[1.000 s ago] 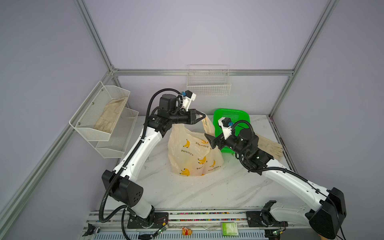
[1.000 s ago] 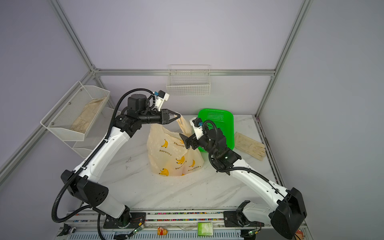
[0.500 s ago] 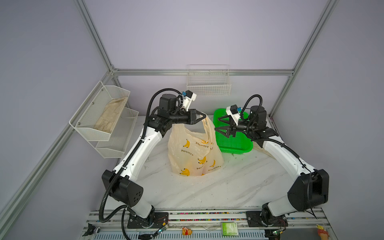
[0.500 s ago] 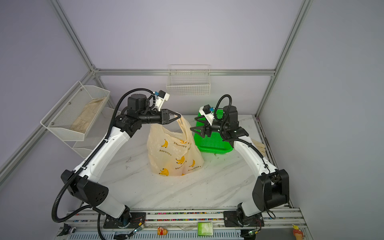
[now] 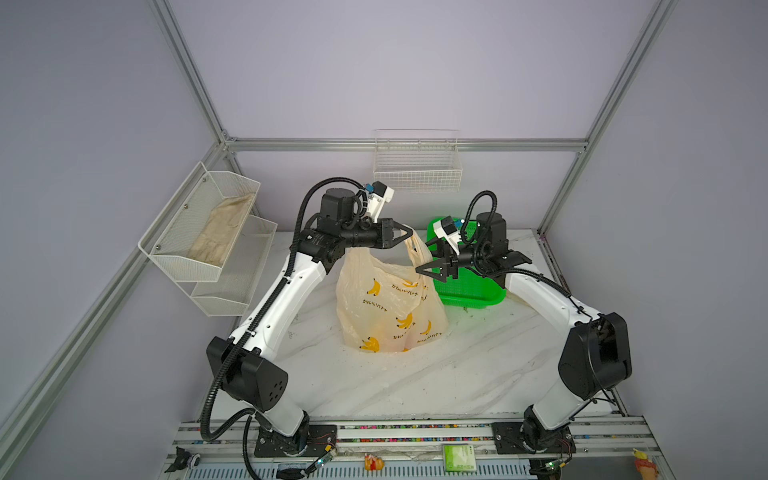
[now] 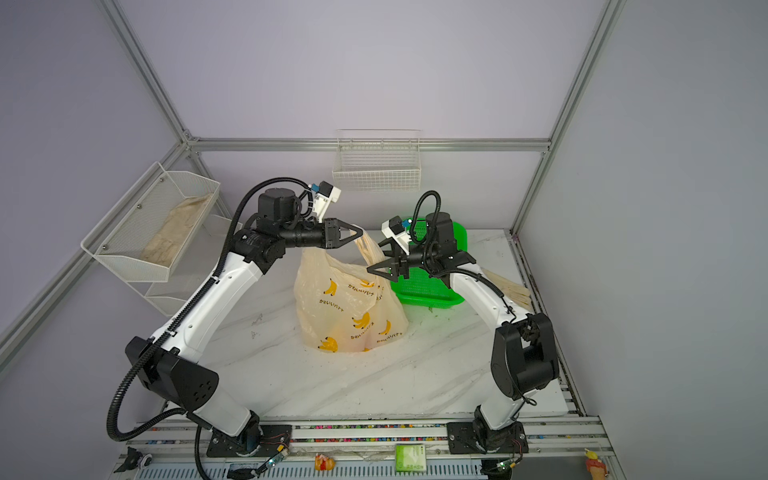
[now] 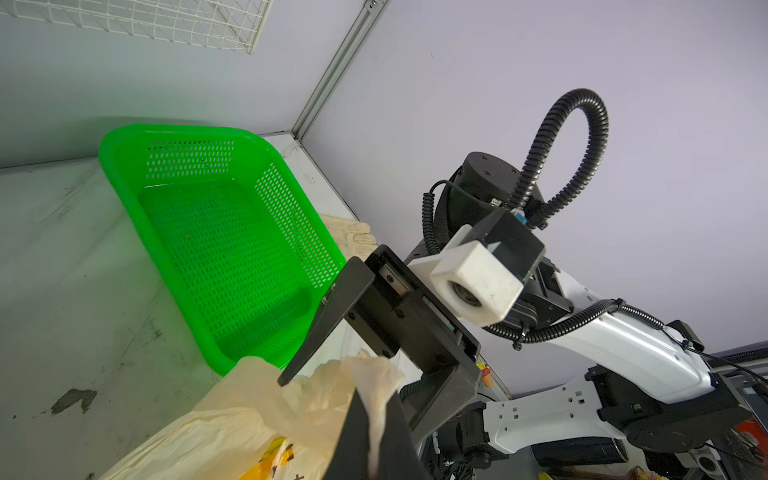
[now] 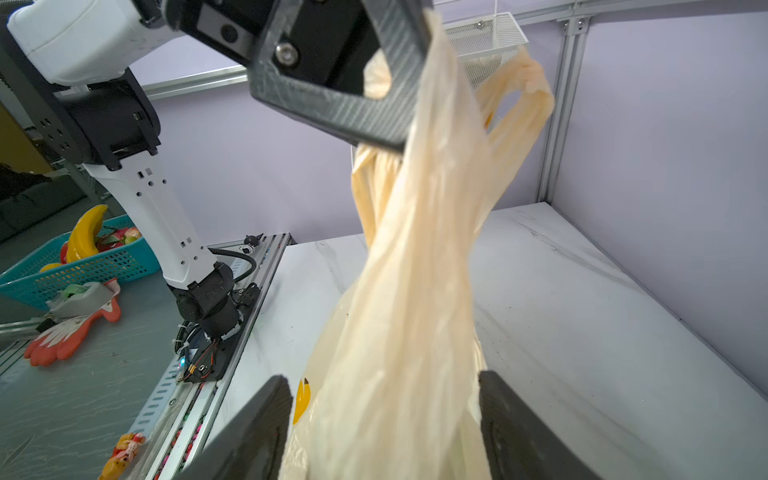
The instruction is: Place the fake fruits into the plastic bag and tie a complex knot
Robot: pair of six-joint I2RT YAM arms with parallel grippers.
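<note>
Front of the counter (image 5: pixel 415 382): bare marble, nothing of the task on it.

Mid-counter: the plastic bag (image 5: pixel 386 316) stands on its base. It bulges low down, and its upper part is drawn up into a twisted neck. We see no fake fruits through the film.

Above the bag: the left gripper (image 5: pixel 409 232) has its fingers (image 7: pixel 347 453) pressed together on one handle loop (image 7: pixel 374 386) and holds the bag up by it. The second handle loop (image 8: pixel 519 91) hangs free beside it. The right gripper (image 8: pixel 382 376) sits lower, at the neck, with its fingers (image 8: pixel 257 432) spread to either side of the film. We cannot tell whether they touch it; they clamp nothing.

Behind: the green basket (image 5: pixel 473 297) is empty in the left wrist view. Cloth gloves (image 6: pixel 507 286) lie beside it.

Finding: we judge loading complete and the tying step in hand, with no knot formed yet. The next move calls for the right fingers to close on the free loop rather than the whole neck. They should then carry it across the held loop while the left arm supplies tension. The thin film may slip or tear under a hard pull.
</note>
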